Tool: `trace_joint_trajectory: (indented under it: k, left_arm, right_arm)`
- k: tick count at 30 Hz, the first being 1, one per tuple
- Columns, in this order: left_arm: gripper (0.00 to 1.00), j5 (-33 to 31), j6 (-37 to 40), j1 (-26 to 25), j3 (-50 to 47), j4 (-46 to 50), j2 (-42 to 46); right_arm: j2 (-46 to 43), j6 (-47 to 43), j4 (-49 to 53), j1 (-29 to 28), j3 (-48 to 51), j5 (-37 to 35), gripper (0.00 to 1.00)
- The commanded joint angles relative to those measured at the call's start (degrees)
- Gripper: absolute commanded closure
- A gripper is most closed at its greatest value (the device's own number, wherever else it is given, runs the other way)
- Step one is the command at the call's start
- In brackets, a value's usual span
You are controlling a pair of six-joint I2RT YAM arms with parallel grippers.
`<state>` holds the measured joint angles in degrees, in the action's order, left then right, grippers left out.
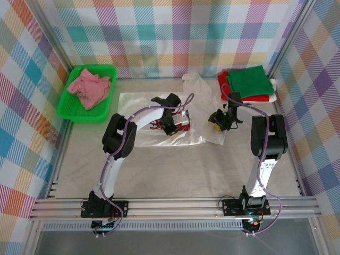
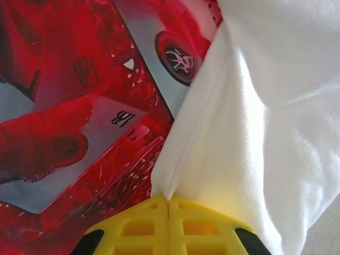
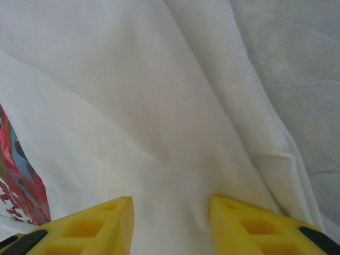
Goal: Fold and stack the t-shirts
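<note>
The white t-shirt point(image 1: 135, 114) lies spread in the middle of the table, its red-and-dark chest print point(image 2: 64, 106) facing up. My left gripper point(image 1: 171, 127) sits over the print. In the left wrist view it point(image 2: 169, 199) is shut, pinching a folded white edge point(image 2: 175, 175) of that shirt. My right gripper point(image 1: 217, 121) is over the shirt's rumpled right side. Its yellow fingers point(image 3: 109, 223) stand apart, open point(image 3: 171, 204), with white cloth point(image 3: 159, 106) beneath and between them. A folded green t-shirt point(image 1: 247, 79) rests on a red one point(image 1: 223, 82) at the back right.
A green plastic tray point(image 1: 69, 111) at the back left holds a crumpled pink t-shirt point(image 1: 89, 87). Plaid walls with metal posts close in the table on three sides. Bare tabletop point(image 1: 186, 170) runs between the white shirt and the arm bases.
</note>
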<state>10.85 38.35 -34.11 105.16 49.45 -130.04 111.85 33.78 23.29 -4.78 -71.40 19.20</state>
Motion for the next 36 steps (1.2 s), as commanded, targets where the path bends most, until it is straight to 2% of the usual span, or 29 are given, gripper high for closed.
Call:
trace_joint_trajectory:
  k: [1,15,16,18,21,24,25,28,30,33,36]
  left_arm:
    - [1.0,-0.5,0.1,-0.3,2.1,1.3,1.5]
    - [1.0,-3.3,0.2,1.9,6.8,3.8,-0.1]
    - [0.98,-3.0,0.4,2.1,7.2,4.4,-0.5]
    - [0.87,-3.0,0.5,2.4,8.1,5.8,-1.2]
    - [0.81,-3.7,0.5,2.5,8.7,6.6,-1.8]
    - [0.68,-4.4,-0.8,3.4,7.3,4.8,-0.7]
    - [0.66,-4.0,-1.5,3.9,6.4,4.0,0.2]
    - [0.65,-6.2,-8.5,6.5,-0.1,-4.2,5.3]
    - [0.65,-8.0,-15.8,8.9,-7.2,-12.0,10.2]
    - [0.65,-7.2,-27.6,13.0,-18.3,-21.7,17.1]
    - [0.66,-9.6,-39.0,17.1,-27.2,-26.6,22.3]
  right_arm:
    - [0.1,-0.7,-0.3,0.6,0.9,1.2,0.58]
    - [2.4,0.5,0.1,2.2,1.7,-1.4,0.6]
    - [2.5,0.7,-0.1,2.3,1.7,-1.3,0.6]
    - [2.7,1.0,0.1,2.4,1.3,-1.4,0.6]
    - [2.9,1.3,0.5,2.4,0.8,-1.5,0.6]
    - [2.9,1.5,0.9,2.5,0.7,-1.3,0.6]
    - [2.8,1.5,1.1,2.6,0.6,-1.3,0.6]
    - [1.6,1.5,1.8,3.1,1.0,-2.2,0.6]
    - [1.1,1.5,2.3,4.0,1.1,-2.5,0.6]
    - [1.3,1.3,1.9,5.4,1.7,-1.9,0.6]
    - [1.4,1.2,1.5,6.2,1.9,-0.7,0.6]
